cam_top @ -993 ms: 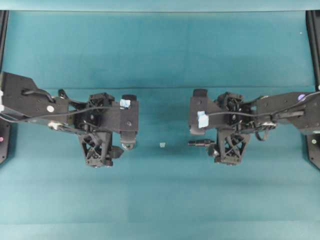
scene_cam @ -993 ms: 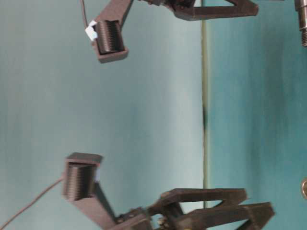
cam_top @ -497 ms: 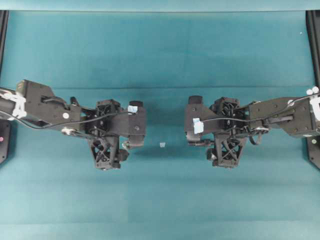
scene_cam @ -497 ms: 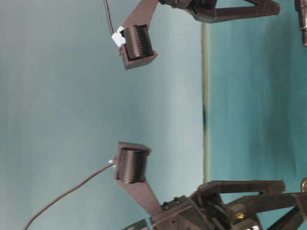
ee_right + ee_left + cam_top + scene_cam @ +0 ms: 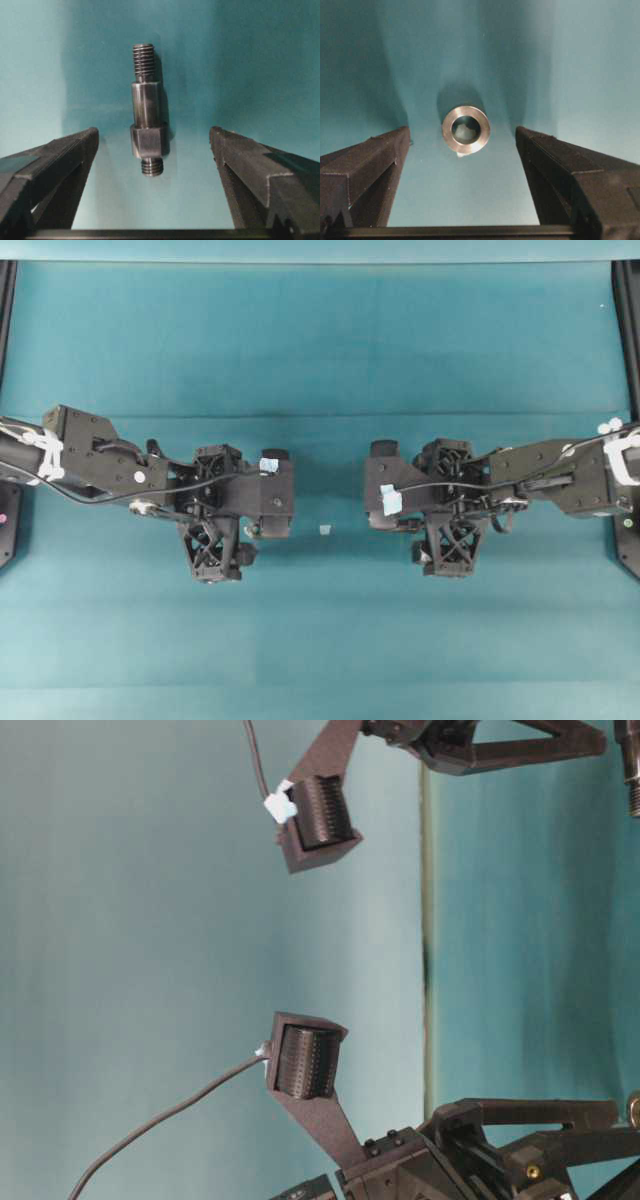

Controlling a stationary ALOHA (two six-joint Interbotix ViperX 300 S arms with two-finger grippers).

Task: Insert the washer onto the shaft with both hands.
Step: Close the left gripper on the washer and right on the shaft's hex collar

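Both grippers stood wide open and held nothing. The left gripper (image 5: 462, 150) hung over the washer (image 5: 466, 129), which lay flat on the teal surface (image 5: 320, 360) between its fingers, untouched. The right gripper (image 5: 152, 150) straddled the shaft (image 5: 146, 110), lying lengthwise between the fingers, threaded end pointing away. A pale scrap (image 5: 324, 529) lay between the grippers

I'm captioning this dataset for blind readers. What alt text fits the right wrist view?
A dark grey stepped metal shaft with threaded ends lies untouched on the teal table, centred ahead of the open right gripper. Its two black fingers frame the shaft from either side, well apart from it.
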